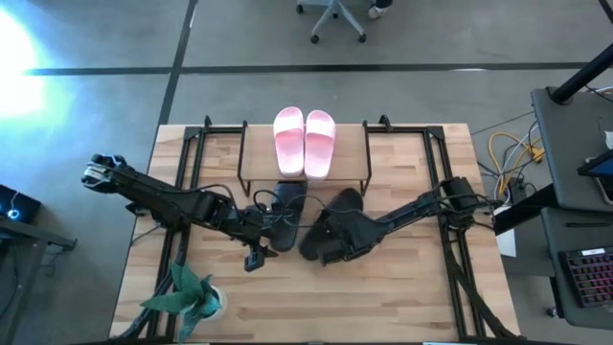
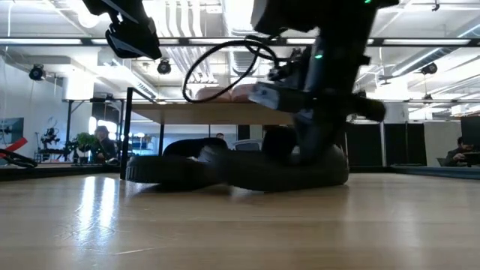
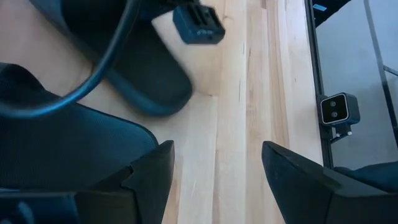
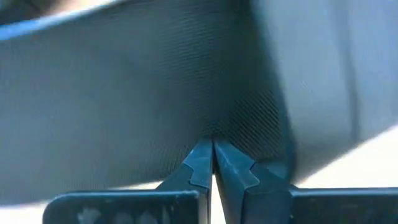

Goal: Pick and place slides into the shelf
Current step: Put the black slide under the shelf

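Note:
Two light pink slides [image 1: 305, 142] lie side by side on the shelf's wooden top board [image 1: 350, 144]. Two dark slides lie on the table in front of the shelf: one [image 1: 287, 209] has its far end under the shelf, the other [image 1: 337, 213] is to its right. My left gripper [image 3: 214, 180] is open over bare table wood beside the left dark slide [image 3: 143, 81]. My right gripper [image 4: 212, 155] is shut at the near end of the right dark slide [image 4: 155, 93], which fills its wrist view. My right gripper's shut fingertips [image 4: 200, 163] meet the right dark slide's finely textured surface [image 4: 249, 121]. In the low view the gripper [image 2: 319, 127] comes down onto the slide from above, and the slide [image 2: 300, 171] lies flat on the table. Whether anything is pinched between the tips does not show.
A green leafy plant [image 1: 187, 292] stands at the table's near left corner. Black metal frames [image 1: 192, 153] run along both sides of the table. A small camera [image 3: 336, 111] sits at the table's near edge. A black cable [image 3: 93, 68] loops over the left slide.

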{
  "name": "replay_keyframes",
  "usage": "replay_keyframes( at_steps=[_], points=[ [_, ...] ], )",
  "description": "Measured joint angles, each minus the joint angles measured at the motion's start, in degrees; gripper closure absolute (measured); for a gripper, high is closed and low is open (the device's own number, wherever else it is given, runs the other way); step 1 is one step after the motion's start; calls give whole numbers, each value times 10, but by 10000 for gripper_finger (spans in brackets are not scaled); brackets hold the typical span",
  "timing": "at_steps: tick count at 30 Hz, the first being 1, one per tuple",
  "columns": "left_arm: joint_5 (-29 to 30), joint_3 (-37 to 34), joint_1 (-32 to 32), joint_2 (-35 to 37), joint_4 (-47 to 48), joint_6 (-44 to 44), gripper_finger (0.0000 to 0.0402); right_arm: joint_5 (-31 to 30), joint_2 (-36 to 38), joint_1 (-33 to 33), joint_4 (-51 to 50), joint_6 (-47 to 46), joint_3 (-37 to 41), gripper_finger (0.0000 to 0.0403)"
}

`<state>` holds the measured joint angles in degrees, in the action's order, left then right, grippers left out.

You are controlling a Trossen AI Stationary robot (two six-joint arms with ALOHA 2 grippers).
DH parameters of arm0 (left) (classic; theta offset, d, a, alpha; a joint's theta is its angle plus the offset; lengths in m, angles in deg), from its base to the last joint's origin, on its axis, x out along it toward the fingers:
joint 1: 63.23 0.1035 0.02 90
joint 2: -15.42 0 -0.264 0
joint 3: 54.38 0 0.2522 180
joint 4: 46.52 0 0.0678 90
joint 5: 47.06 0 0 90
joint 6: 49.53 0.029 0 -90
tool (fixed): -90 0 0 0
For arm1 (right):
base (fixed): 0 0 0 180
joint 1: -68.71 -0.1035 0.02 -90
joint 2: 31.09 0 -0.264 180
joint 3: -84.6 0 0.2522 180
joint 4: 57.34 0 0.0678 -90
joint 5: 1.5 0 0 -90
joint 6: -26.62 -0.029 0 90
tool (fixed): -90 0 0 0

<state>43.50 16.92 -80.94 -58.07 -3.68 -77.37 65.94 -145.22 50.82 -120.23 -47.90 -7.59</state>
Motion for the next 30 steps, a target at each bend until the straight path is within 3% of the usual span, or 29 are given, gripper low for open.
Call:
replay_keyframes(
  at_steps=[5,15,23,30],
  points=[
    [6,0,0,-1,-1,2,173,-28,9,-15,-99,-66,2,394],
    [9,-1,0,-7,-2,-2,173,-88,92,-69,-89,-59,4,394],
    [8,-1,0,4,-7,-18,173,20,122,-77,-114,-131,93,394],
    [8,0,0,5,-7,-18,173,17,116,-42,-15,-20,153,394]
  ],
)
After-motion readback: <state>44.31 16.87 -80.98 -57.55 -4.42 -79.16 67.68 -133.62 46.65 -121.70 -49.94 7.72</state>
